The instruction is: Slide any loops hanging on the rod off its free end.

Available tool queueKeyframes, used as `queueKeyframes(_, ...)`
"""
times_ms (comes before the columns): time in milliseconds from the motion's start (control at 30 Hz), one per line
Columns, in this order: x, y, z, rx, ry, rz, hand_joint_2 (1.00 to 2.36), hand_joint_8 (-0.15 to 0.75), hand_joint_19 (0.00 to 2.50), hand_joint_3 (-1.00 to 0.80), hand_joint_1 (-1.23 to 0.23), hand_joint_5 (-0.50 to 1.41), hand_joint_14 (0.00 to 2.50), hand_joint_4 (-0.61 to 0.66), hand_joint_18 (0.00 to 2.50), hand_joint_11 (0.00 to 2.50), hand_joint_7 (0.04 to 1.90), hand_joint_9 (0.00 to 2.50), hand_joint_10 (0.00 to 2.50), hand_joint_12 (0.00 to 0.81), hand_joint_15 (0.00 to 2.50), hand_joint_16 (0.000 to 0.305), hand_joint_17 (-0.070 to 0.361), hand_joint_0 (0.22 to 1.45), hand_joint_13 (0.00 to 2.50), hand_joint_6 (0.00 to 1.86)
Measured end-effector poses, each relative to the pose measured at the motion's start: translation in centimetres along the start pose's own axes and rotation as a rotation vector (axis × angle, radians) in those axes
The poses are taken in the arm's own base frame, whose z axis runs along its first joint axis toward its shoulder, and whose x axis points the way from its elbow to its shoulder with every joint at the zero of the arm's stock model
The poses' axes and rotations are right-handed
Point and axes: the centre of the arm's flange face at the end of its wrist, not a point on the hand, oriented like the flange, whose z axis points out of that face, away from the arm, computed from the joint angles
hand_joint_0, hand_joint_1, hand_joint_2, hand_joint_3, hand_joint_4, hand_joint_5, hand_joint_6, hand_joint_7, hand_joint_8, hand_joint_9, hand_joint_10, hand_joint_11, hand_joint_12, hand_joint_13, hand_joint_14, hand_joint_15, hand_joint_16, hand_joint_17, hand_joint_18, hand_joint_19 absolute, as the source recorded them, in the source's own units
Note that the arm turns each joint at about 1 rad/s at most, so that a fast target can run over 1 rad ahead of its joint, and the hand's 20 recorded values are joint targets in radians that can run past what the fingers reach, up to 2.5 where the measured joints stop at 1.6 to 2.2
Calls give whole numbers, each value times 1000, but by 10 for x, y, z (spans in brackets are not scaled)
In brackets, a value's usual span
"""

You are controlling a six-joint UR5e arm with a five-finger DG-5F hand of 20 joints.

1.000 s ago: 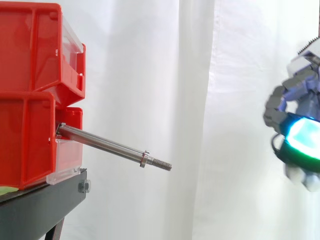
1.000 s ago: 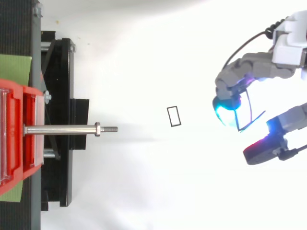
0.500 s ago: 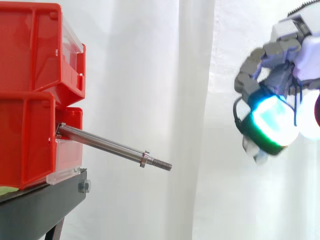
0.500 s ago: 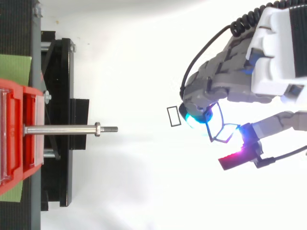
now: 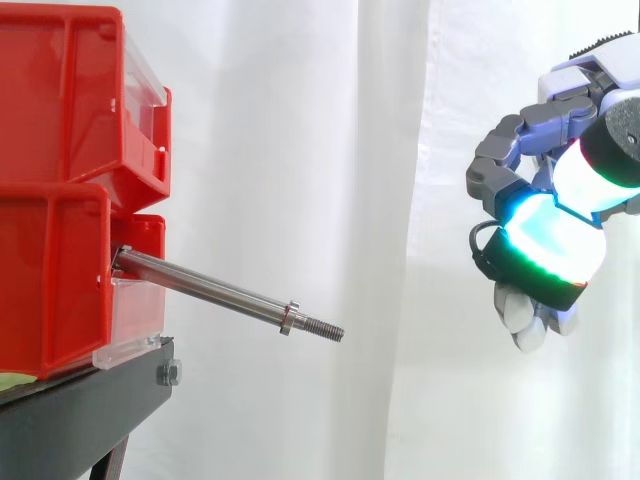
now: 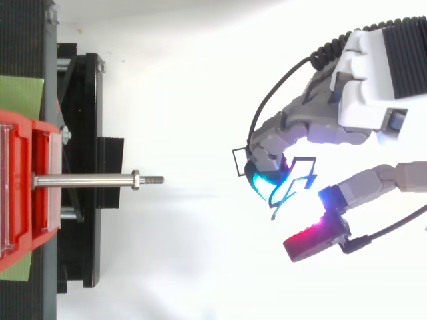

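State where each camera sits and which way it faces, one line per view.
Side view: beside the work, about rod height, looking level across at the rod and red bins; the hand is at right.
Top view: overhead, looking straight down on the black stand; the hand enters from the right edge.
Shared: rod, red bins, hand.

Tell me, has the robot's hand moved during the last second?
Yes. In the top view the hand has travelled left, closer to the free end of the rod, which has stayed put.
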Motion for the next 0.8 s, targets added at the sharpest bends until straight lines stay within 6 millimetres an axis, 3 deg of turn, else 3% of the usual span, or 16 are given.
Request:
queueKeyframes(267,0,-3,-2,15,6,51,1011,299,362,-359,-765,-192,7,99,899,294,1078,827,10,321,171,47,105,634,881,900)
queueKeyframes(800,3,-7,-7,62,27,304,1000,287,338,-500,-881,-203,7,92,909,318,1064,826,11,315,165,45,102,707,886,906)
